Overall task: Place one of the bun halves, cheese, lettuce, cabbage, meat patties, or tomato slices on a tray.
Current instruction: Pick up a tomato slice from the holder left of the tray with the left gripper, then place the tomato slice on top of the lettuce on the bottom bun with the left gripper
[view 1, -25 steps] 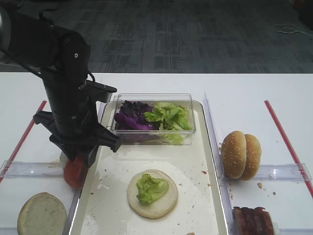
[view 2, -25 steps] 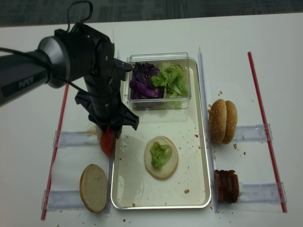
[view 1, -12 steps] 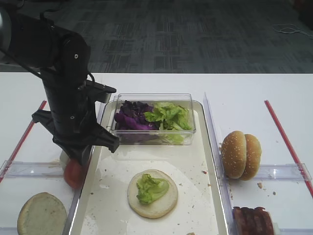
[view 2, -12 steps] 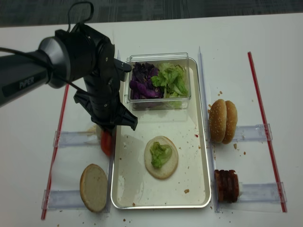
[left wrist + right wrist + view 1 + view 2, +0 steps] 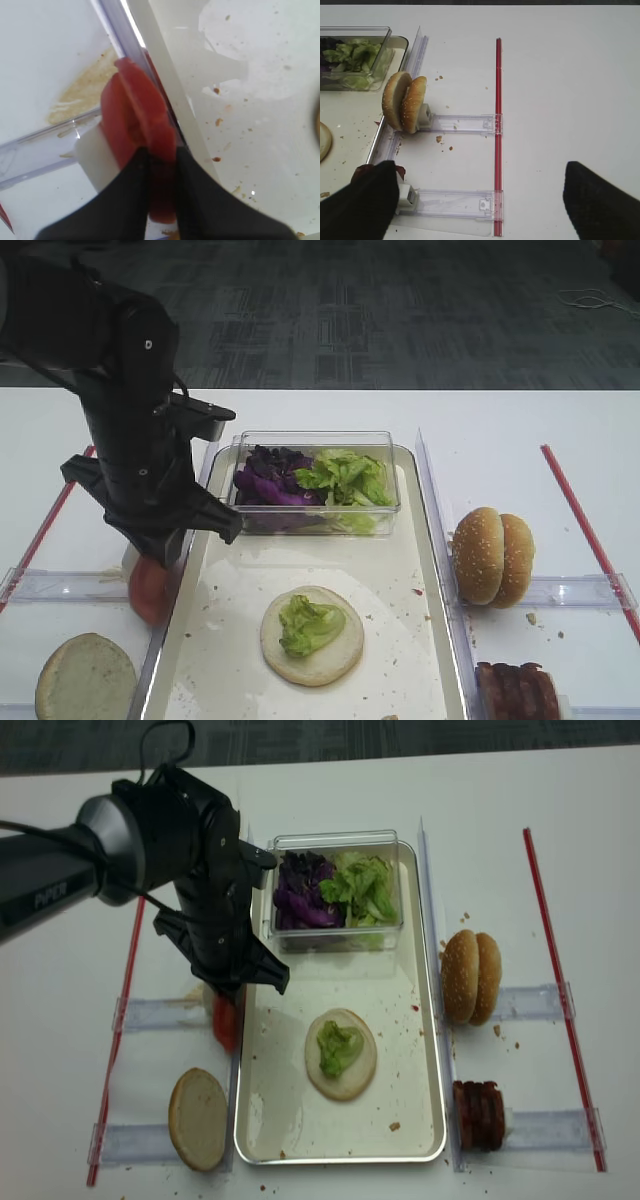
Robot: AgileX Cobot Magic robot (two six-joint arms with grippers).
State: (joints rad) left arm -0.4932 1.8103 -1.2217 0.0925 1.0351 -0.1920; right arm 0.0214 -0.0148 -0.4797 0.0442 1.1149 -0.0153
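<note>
Clear box [image 5: 315,440]: cabbage [image 5: 264,478] + lettuce [image 5: 345,476]; tray [image 5: 395,570]: bun half [image 5: 335,652].

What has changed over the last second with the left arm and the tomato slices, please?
The left hand has closed on a tomato slice at the tray's left rim and begun lifting slightly, up and away from the holder. The bun half with lettuce, the box of greens, the sesame buns and the patties stayed put.
</note>
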